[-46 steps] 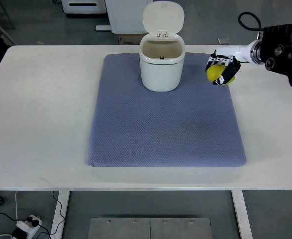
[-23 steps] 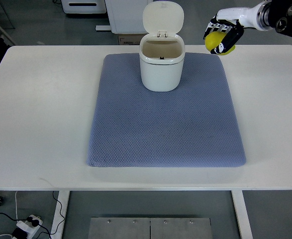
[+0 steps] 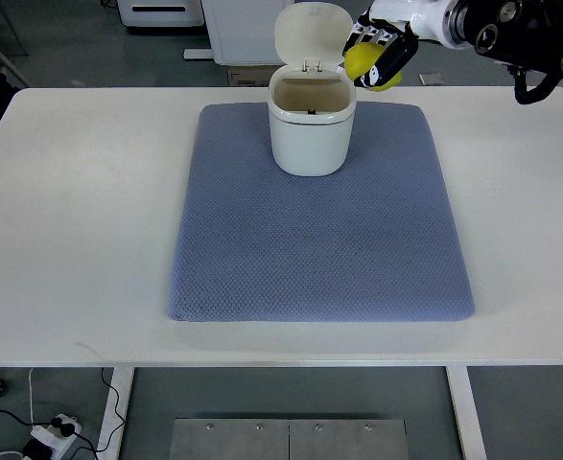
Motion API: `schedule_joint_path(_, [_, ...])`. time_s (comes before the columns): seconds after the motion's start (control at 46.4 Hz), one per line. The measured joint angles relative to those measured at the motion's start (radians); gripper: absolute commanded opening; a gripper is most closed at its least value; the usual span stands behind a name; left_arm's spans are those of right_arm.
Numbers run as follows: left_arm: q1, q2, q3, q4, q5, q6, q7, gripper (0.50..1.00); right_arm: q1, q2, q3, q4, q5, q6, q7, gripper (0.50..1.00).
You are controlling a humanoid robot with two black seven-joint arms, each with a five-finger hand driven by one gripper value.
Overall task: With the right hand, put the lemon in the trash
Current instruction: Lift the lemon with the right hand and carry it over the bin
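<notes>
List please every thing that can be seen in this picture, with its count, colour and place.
Round yellow lemon: one, yellow, held in the air just right of the bin's raised lid.
Small white plastic trash bin with flip lid: one, white, lid open, at the far edge of the mat.
Blue-grey textured fabric mat: one, blue-grey, centre of the table.
White rectangular table: one, white, under everything.
Power strip with cables: one, white, on the floor at lower left.
Right hand: one, black and white, top right, fingers closed on the lemon.
</notes>
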Motion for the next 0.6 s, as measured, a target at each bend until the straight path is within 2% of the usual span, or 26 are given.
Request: schedule_joint_path(0.603, [0.000, 0.000, 0.000, 0.000, 0.000, 0.000, 0.000, 1.000, -0.038, 0.135, 0.015, -0.116, 0.022, -0.020, -0.008, 0.500])
